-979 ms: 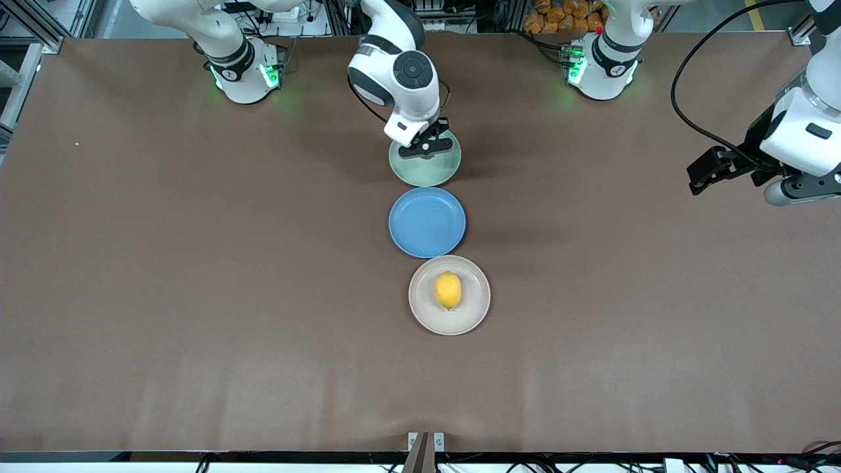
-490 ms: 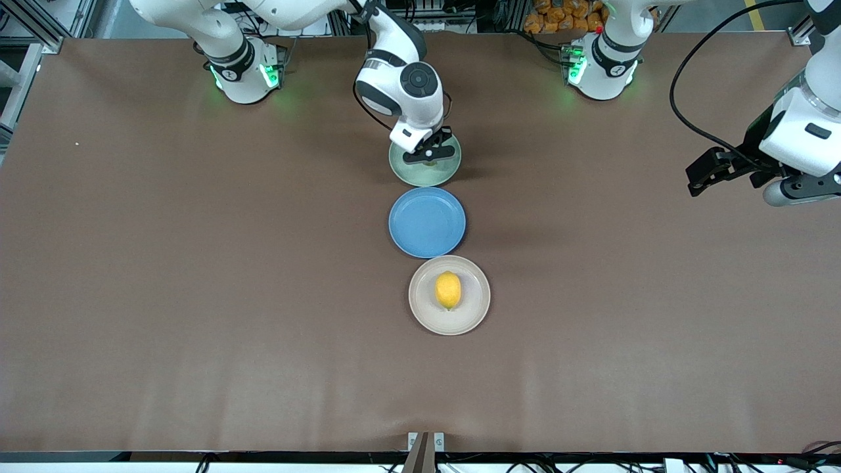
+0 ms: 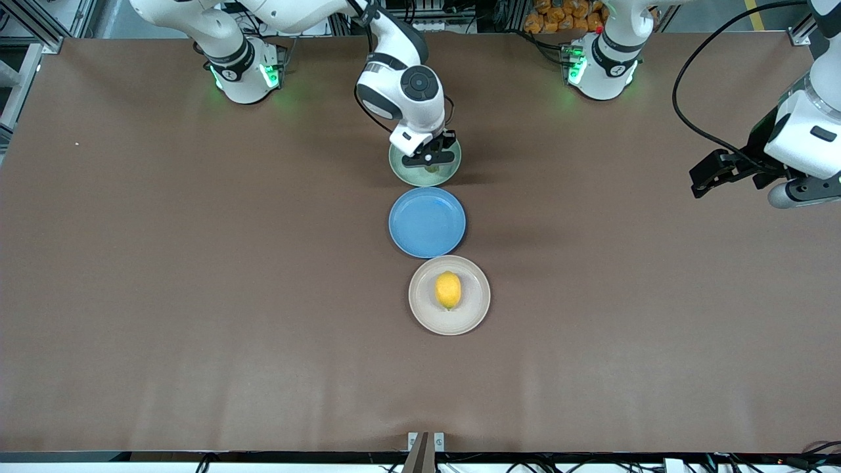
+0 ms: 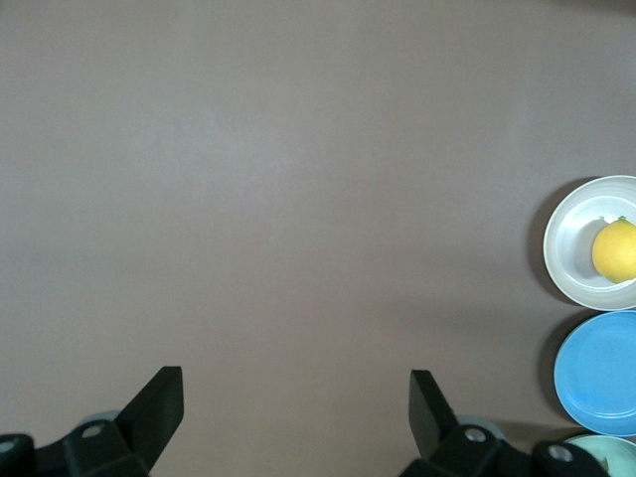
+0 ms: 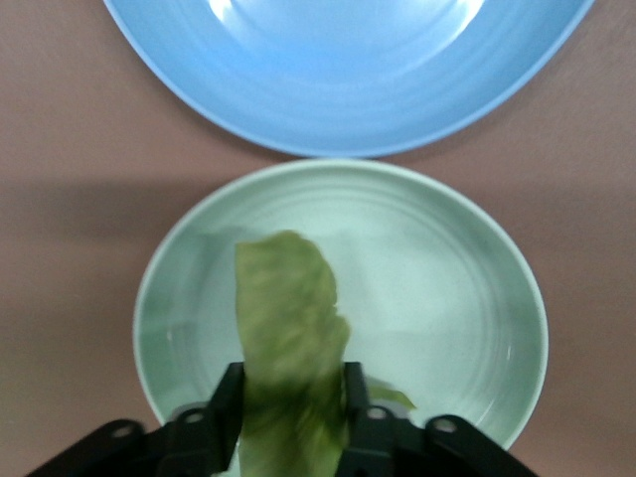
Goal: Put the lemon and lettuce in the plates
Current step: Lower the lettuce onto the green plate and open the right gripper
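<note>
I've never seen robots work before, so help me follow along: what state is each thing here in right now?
Small oval yellow lemon: lying in the beige-pink round plate.
Wrinkly green lettuce leaf: gripped by the right hand, over the mint green round plate.
Blue round plate: empty.
Left hand: open, empty, waiting above the table's left-arm end.

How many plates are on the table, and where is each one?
3, in a row: the mint green plate nearest the robot bases, the blue plate in the middle, the beige plate nearest the front camera.

three plates point(image 3: 427, 222), one lemon point(image 3: 449, 290), one lettuce point(image 5: 290, 353), two claws point(image 3: 430, 159)
</note>
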Tool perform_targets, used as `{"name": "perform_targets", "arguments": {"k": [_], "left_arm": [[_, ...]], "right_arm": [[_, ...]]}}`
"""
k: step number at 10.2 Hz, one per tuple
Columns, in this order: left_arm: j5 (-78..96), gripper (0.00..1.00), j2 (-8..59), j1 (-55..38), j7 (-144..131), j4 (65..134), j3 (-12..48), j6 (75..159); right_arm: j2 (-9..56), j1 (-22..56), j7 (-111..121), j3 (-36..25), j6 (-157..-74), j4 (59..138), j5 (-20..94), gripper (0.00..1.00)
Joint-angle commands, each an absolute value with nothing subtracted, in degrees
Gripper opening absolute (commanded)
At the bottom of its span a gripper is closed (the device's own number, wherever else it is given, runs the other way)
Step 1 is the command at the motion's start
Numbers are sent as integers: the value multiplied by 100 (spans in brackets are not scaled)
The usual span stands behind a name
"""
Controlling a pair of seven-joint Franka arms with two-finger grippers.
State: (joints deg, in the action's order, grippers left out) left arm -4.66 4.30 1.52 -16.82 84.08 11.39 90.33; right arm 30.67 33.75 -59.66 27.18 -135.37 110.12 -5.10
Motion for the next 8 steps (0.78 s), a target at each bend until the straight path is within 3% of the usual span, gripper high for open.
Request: {"name": "perform_targets", "arguments": {"k": [1, 5, 8], "left_arm": [[-395, 100, 413, 193, -1644, 8455, 1142, 9140], [-413, 100, 431, 167, -1670, 8481, 1151, 9185], [-413, 100, 466, 167, -1661, 8473, 1151, 9176]], "right_arm": [[2857, 3226, -6083, 2733, -13063, 10803, -598, 100], [2488, 2701, -5618, 2760, -12518, 10679, -563, 100], [2399, 1902, -4663, 2760, -11361, 10022, -536, 100]]}}
